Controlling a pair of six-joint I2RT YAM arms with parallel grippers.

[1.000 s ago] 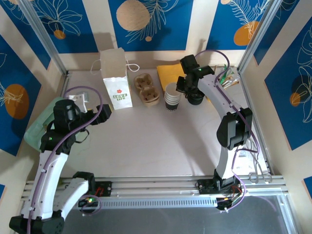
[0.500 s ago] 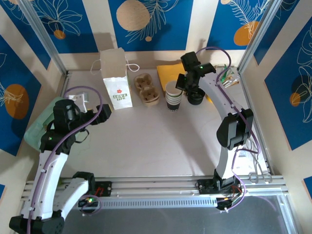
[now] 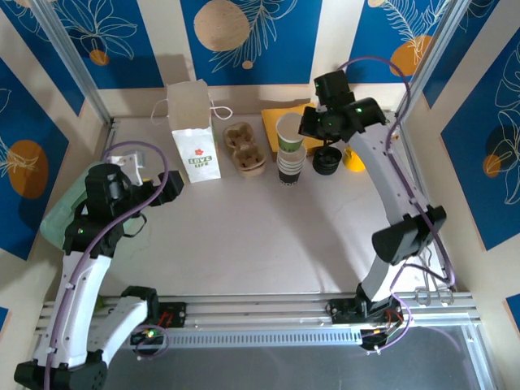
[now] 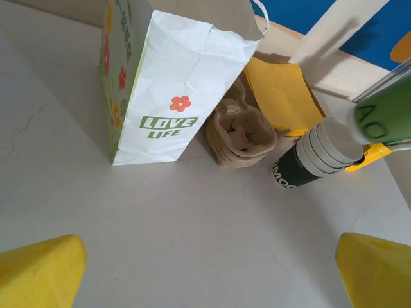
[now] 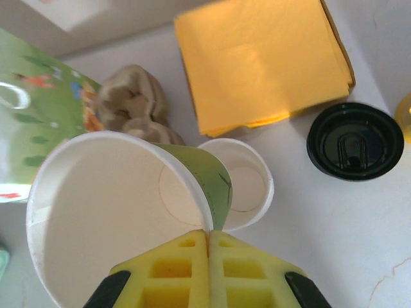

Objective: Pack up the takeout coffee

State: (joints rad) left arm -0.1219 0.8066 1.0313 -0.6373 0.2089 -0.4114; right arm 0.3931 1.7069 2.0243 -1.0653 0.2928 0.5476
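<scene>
Above far bench (image 3: 244, 219) | my right fingers (image 5: 183, 273) clenched on green cup (image 3: 290, 135) rim, axis upright, mouth up, over cup stack (image 3: 289, 168) | left fingers (image 4: 38, 269) released | lid (image 3: 327, 162) beside; near bench open.

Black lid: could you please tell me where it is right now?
In the top view the black lid lies toward the back right, just right of the cup stack and near the yellow napkins.

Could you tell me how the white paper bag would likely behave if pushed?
Standing tall on a narrow base, the white paper bag would probably tip rather than slide. Its thin creased paper likely buckles under a squeeze.
</scene>
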